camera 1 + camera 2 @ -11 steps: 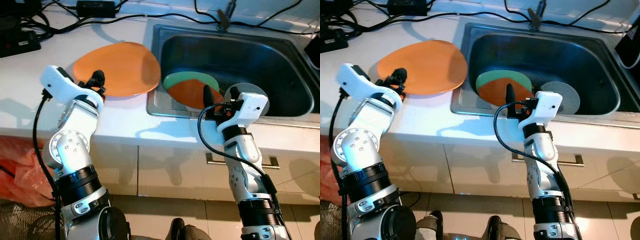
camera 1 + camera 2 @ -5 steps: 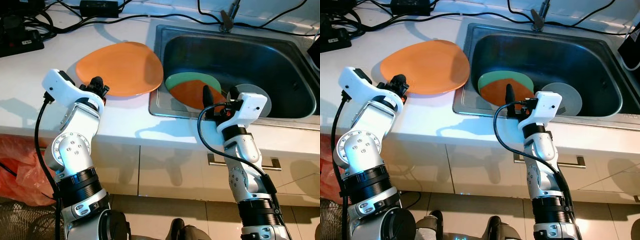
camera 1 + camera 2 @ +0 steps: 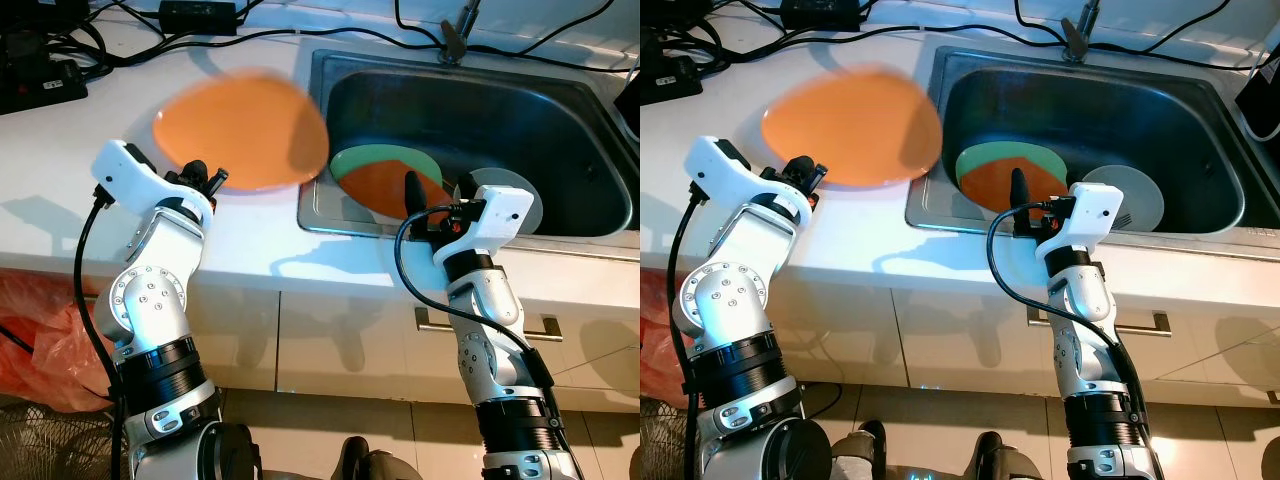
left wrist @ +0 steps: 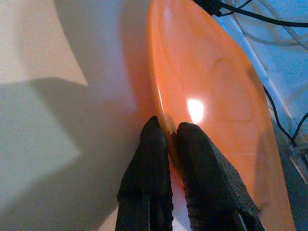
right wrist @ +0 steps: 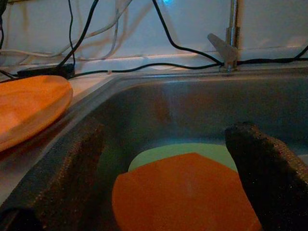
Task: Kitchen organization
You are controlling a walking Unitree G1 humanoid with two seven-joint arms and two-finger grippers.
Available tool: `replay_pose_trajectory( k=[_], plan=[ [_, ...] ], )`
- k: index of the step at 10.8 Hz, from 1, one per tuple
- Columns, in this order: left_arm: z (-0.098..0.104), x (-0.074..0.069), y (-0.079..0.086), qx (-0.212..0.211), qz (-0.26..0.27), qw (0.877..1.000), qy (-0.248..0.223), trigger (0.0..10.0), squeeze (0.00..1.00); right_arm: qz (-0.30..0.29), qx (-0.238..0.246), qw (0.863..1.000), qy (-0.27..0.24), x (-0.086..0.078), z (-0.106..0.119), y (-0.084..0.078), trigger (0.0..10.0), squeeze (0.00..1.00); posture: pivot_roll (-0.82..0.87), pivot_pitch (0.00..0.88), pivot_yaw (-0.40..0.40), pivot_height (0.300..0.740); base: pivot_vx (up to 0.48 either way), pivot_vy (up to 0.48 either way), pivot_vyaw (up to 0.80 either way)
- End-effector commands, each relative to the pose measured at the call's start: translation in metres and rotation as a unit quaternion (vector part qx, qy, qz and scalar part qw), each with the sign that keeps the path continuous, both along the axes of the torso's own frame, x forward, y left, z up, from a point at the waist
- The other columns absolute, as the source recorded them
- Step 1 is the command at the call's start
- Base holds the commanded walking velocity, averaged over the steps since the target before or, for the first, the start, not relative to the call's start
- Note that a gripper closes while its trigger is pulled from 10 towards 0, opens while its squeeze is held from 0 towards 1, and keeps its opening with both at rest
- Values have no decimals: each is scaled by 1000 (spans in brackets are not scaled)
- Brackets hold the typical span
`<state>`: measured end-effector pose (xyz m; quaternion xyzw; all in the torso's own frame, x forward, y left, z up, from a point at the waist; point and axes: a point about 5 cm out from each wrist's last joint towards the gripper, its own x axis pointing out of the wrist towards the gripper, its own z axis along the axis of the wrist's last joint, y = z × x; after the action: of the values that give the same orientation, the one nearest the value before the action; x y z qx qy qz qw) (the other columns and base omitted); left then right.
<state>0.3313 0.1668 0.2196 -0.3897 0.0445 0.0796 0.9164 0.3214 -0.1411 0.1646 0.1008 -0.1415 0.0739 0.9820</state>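
Note:
A large orange plate [image 3: 240, 130] lies on the white counter [image 3: 80, 190] left of the sink, blurred with motion. My left gripper [image 3: 207, 178] is at its near rim; in the left wrist view the gripper [image 4: 170, 137] is shut on the plate's edge [image 4: 211, 82]. My right gripper [image 3: 437, 193] hangs open over the sink's front edge. Between its fingers [image 5: 262, 163] the right wrist view looks at a smaller orange plate [image 5: 185, 192] resting on a green plate [image 5: 168, 154] inside the sink [image 3: 480, 100].
A grey plate [image 3: 518, 192] sits in the sink behind the right wrist. Black cables [image 3: 200, 40] and a power brick [image 3: 40, 82] run along the counter's back. The faucet [image 3: 457, 30] stands behind the sink. A red bag [image 3: 30, 330] lies on the floor at left.
The left gripper has drawn back slightly toward the counter's front with the big orange plate's rim in it; the plate has shifted and is now blurred. The right arm has held still.

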Motion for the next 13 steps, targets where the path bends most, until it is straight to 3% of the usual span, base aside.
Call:
replay_pose_trajectory(
  k=[1,4,5,6,7,8,9,13],
  plan=[
    [-38,-1,-13,-15,-24,996,86,0,0,1,-1,1000,23,-1,-9,0,10000,0,142,201,-85,740,0,0,0],
    [-34,1,-14,-22,-23,997,69,0,0,3,-1,1000,23,0,-9,0,10000,0,142,195,-83,740,0,0,0],
    [-25,2,-14,-27,-20,999,31,0,0,3,-1,1000,23,0,-9,0,10000,0,141,192,-82,740,0,0,0],
    [-4,2,-15,-33,-27,998,-45,0,0,4,-1,1000,23,0,-9,0,10000,0,143,190,-83,740,0,0,0],
    [6,2,-16,-42,-32,995,-80,0,0,5,0,1000,23,0,-9,1,10000,0,144,189,-83,740,0,0,0],
    [13,0,-19,-50,-42,992,-110,10000,0,6,0,1000,23,0,-9,1,10000,0,143,190,-84,740,0,0,0],
    [16,-1,-21,-41,-47,990,-128,10000,0,6,2,1000,23,1,-8,1,10000,0,142,190,-86,740,0,0,0],
    [29,-3,-35,-93,-77,973,-195,10000,0,3,12,1000,23,2,-7,-1,10000,0,143,189,-85,740,0,0,0]
  ],
)
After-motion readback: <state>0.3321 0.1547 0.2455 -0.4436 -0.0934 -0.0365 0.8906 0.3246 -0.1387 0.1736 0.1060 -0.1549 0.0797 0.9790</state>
